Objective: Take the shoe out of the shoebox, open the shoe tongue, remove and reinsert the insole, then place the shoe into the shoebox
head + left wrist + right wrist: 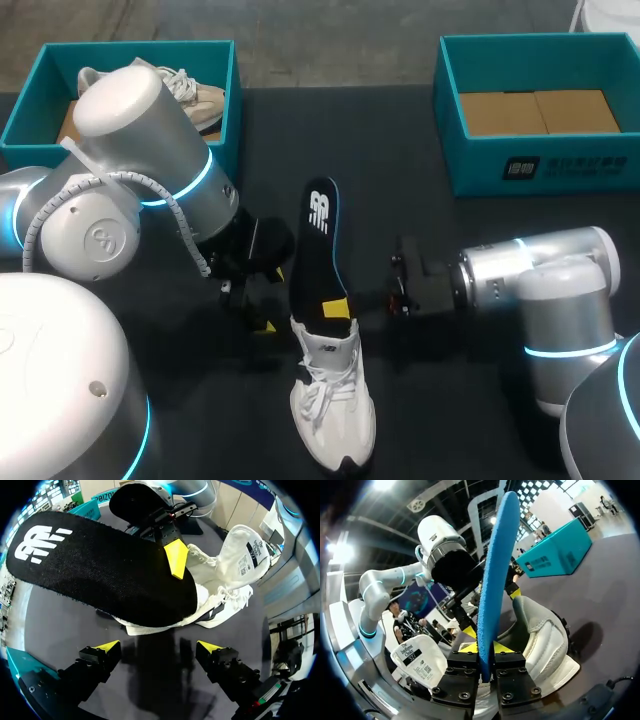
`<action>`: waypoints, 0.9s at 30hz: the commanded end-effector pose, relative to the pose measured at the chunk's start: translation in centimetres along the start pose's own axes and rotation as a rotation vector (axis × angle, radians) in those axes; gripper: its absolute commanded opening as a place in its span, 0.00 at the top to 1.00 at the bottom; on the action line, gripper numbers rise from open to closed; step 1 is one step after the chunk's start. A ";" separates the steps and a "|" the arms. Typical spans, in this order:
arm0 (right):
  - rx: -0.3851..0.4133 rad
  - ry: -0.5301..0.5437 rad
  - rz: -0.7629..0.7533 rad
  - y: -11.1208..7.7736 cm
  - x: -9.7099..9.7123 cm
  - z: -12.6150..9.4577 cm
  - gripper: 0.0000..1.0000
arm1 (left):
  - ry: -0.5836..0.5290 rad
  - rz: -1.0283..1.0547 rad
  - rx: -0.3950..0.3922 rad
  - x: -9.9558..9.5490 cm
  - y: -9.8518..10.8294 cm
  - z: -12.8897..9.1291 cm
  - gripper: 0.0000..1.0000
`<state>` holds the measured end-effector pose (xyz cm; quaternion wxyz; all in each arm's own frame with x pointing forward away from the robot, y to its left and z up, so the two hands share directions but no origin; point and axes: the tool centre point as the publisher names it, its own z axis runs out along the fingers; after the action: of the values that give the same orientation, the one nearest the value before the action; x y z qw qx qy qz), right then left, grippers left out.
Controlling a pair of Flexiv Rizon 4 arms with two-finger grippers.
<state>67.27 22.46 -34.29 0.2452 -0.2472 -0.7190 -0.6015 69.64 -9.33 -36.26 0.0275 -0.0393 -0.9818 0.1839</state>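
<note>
Our right gripper (485, 649) clamps a black foam insole (318, 240) with a white logo over the white lace-up sneaker (335, 410) near the table's (450, 400) front edge; our left gripper (160, 647) stands open beside it.

My left arm (150, 170) comes in from 9 o'clock, its left gripper (157, 647) spread wide with nothing between the fingers. My right arm (540, 275) lies level from 3 o'clock, pointing toward 9. The right gripper (485, 649) is pinched on the insole (495, 570).

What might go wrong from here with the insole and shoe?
1. The right end effector pinches the long black insole with blue underside by one edge only, so it may slip or bend.
2. The left end effector is open and not holding the white lace-up sneaker, which may shift or tip.
</note>
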 end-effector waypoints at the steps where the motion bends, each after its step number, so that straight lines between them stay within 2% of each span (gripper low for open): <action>1: 0.005 -0.001 -0.001 0.0 0.0 0.2 0.83 | 0.000 0.000 -0.004 0.0 -0.1 0.1 0.00; 4: 0.001 -0.004 -0.005 0.1 0.0 0.1 0.79 | 0.000 0.000 -0.004 0.0 -0.1 0.1 0.00; 19: 0.020 0.007 -0.046 1.1 -0.2 0.3 0.74 | 0.000 0.000 -0.004 0.0 -0.1 0.1 0.00; 22: 0.025 0.010 -0.050 1.2 -0.2 0.3 0.69 | 0.000 0.000 -0.004 0.0 -0.1 0.1 0.00; 27: 0.029 0.009 -0.061 1.7 -0.1 0.4 0.71 | 0.000 0.000 -0.004 0.0 -0.1 0.1 0.00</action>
<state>68.17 22.83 -33.37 0.2317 -0.2197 -0.7313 -0.6028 69.64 -9.33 -36.26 0.0275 -0.0393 -0.9818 0.1839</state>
